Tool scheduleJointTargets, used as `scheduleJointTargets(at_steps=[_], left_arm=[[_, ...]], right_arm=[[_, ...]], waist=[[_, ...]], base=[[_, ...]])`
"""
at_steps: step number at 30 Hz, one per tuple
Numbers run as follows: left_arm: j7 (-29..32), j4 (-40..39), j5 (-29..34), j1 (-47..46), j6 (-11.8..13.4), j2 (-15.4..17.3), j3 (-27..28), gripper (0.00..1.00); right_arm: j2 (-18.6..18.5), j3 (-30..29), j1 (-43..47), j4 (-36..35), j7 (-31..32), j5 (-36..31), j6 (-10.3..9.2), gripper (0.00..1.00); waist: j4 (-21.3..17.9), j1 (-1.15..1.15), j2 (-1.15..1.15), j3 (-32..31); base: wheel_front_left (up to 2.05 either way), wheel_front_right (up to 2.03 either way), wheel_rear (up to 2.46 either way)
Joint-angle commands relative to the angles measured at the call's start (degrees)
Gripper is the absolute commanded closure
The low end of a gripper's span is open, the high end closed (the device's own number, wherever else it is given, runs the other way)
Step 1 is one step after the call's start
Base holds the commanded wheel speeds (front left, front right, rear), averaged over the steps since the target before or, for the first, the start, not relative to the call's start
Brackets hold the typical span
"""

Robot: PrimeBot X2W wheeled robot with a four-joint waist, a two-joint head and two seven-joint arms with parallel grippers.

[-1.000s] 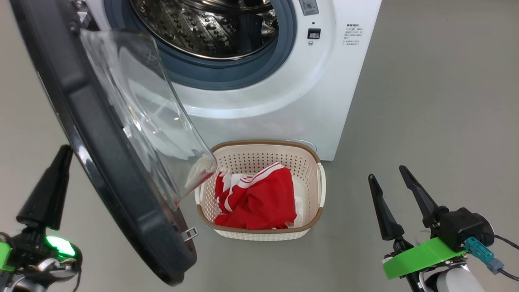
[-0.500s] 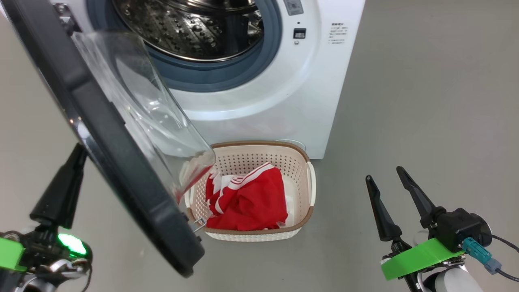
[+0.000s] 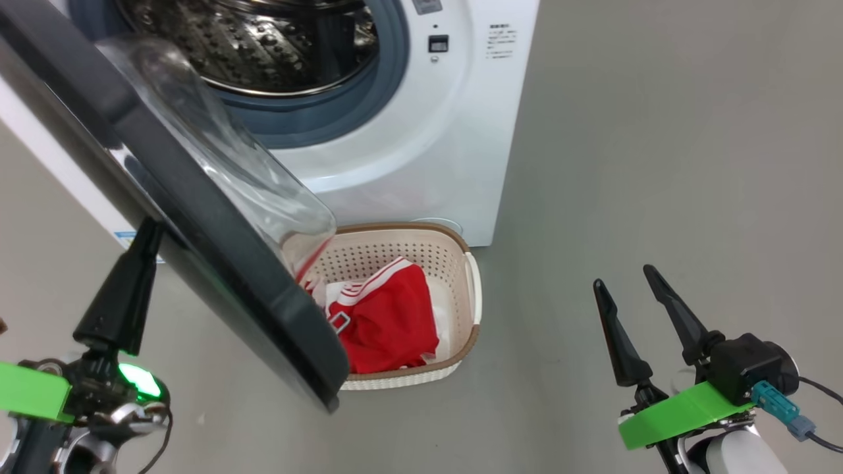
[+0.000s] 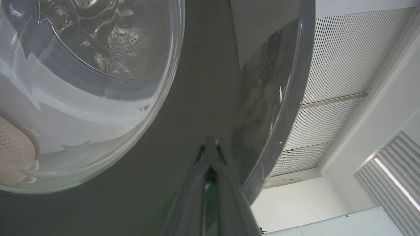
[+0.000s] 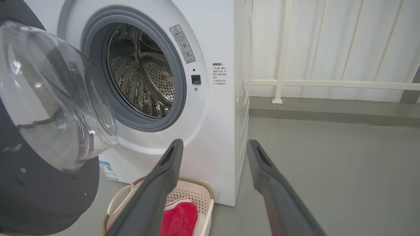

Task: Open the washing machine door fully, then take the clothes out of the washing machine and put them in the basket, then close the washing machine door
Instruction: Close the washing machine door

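Note:
The washing machine (image 3: 421, 151) stands with its steel drum (image 3: 263, 46) exposed, and I see no garments inside it. The washing machine door (image 3: 217, 263) hangs part-way open, its black ring slanting over the left side of the basket (image 3: 454, 240). Red clothes (image 3: 388, 322) with white stripes lie in the basket. My left gripper (image 3: 150, 227) is shut, its tip against the door's glossy outer face (image 4: 183, 98), where the left gripper (image 4: 210, 141) meets its own reflection. My right gripper (image 3: 624, 277) is open and empty, to the right of the basket. In the right wrist view, the right gripper (image 5: 214, 144) points at the washing machine (image 5: 216, 131), with the door (image 5: 49, 183) at the left, and the basket (image 5: 197, 182) and clothes (image 5: 178, 219) below.
Bare grey floor (image 3: 658, 164) stretches to the right of the machine and around the basket. A white railing and pale wall (image 5: 328, 82) stand behind the machine's right side. A ceiling with slatted panels (image 4: 344, 65) shows past the door's edge.
The door has swung towards the machine and now covers the basket's left side. My left gripper has moved right with it. The head camera has shifted too. My right gripper has stayed put.

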Motion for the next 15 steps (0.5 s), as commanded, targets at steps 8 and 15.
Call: scheduleJointTargets(at_steps=[8,15], left_arm=[[-2.65,-0.94,0.88,-4.61,-1.64,-0.35,0.51,1.00],[-5.38,1.21,2.54,-7.43,-2.35,-0.87,-0.71,1.00]], right_arm=[[-0.06,1.03,-2.62,-1.92,-0.38,0.79,0.20,0.00],[-0.06,0.89,-3.28,-2.15,-0.38,1.22,0.20,0.00]], waist=[[-3.47,0.00,0.00,2.39],[-5.27,0.00,0.00,4.05]], base=[[0.00,0.00,0.00],[0.00,0.00,0.00]])
